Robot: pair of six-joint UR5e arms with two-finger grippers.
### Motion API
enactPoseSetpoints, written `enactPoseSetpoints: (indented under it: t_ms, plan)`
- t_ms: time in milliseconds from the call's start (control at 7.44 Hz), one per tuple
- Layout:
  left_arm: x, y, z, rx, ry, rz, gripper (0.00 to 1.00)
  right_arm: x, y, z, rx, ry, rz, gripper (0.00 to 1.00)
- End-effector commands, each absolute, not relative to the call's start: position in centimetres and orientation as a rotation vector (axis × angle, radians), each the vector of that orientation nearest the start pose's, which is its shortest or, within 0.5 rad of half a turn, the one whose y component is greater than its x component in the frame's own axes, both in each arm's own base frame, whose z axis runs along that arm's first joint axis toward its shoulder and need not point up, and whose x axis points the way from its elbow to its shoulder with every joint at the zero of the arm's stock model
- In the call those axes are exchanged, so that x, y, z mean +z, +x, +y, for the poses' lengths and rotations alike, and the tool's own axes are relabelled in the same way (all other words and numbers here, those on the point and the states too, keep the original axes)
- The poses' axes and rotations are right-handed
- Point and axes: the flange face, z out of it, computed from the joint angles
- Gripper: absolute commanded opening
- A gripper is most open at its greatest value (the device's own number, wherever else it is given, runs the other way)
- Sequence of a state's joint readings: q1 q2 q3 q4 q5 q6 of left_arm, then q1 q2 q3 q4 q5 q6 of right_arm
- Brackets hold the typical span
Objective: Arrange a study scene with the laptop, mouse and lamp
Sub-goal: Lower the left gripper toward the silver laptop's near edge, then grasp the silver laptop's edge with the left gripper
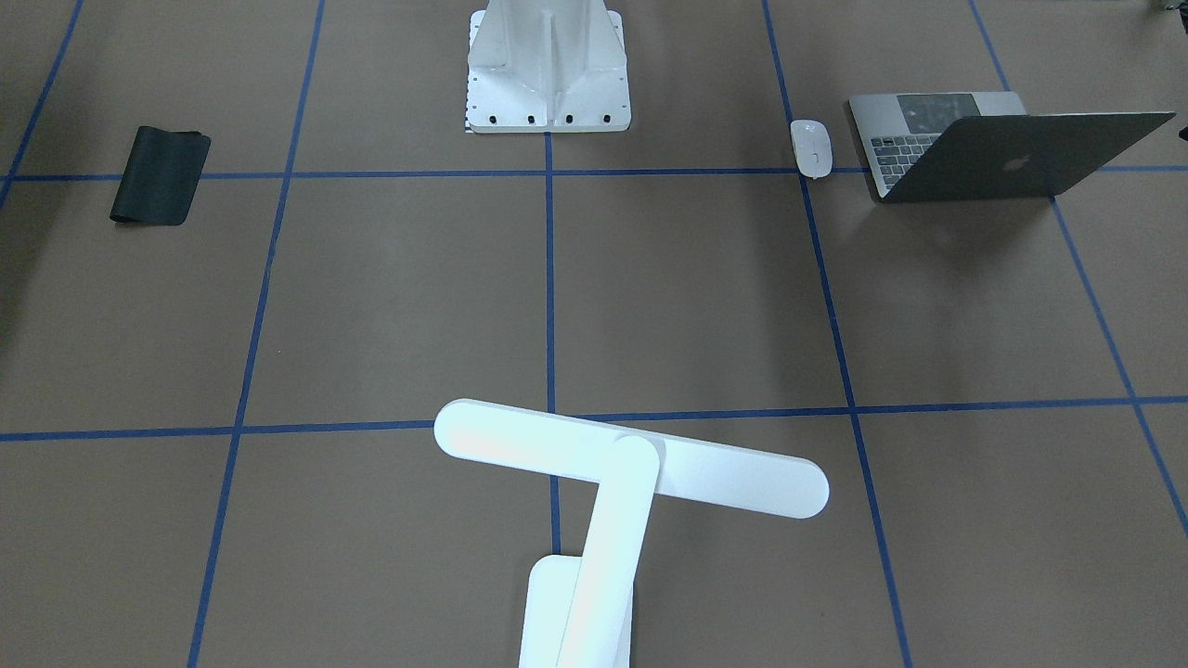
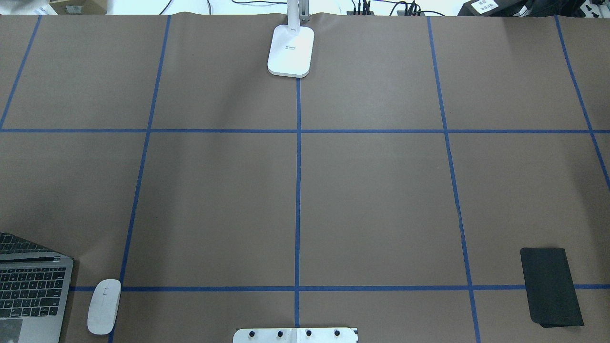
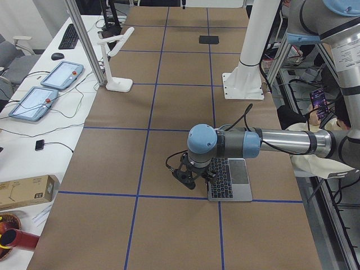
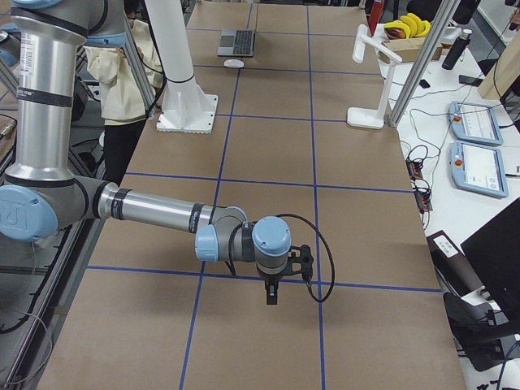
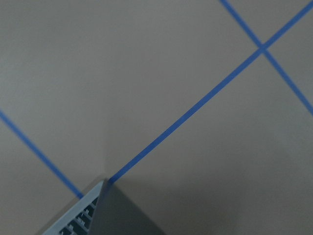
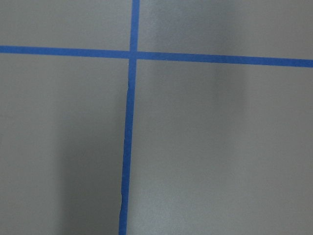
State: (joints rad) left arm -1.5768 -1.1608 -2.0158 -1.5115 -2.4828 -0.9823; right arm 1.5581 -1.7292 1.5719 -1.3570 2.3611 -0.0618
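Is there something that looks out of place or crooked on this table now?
Nothing is spilled or broken. The laptop lies slightly turned against the blue tape lines, with the mouse beside it. The lamp stands apart at the table's opposite edge, so the set is not yet together.

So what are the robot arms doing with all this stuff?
Nothing looks picked up yet. The slim grey metal laptop sits open at the robot's left, the small glossy white oval mouse beside it. The white bar-headed desk lamp stands at the far edge. The left gripper is low beside the laptop, the right gripper over the brown table; both are open.
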Motion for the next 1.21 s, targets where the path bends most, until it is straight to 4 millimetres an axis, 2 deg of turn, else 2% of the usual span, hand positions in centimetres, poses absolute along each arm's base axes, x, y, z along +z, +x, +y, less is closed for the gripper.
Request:
enactPoseSetpoints:
  t_ms: [0, 269, 672, 1075]
  plan:
    - [60.1, -5.2, -31.2, -1.121, -0.605, 0.821, 1.0, 71.7, 5.5, -40.7, -0.122, 0.069, -0.826, 1.0]
    - [58.9, -4.2, -31.7, -1.224, -0.703, 0.853, 1.0, 71.7, 5.3, -40.3, -0.135, 0.071, -0.86, 1.0]
    - [57.8, 1.0, -32.6, -1.209, -0.772, 0.796, 1.0, 71.5, 5.2, -40.2, -0.138, 0.075, -0.874, 1.0]
    - [57.6, 4.2, -32.3, -1.171, -0.804, 0.762, 1.0, 71.2, 5.1, -40.1, -0.152, 0.094, -0.879, 1.0]
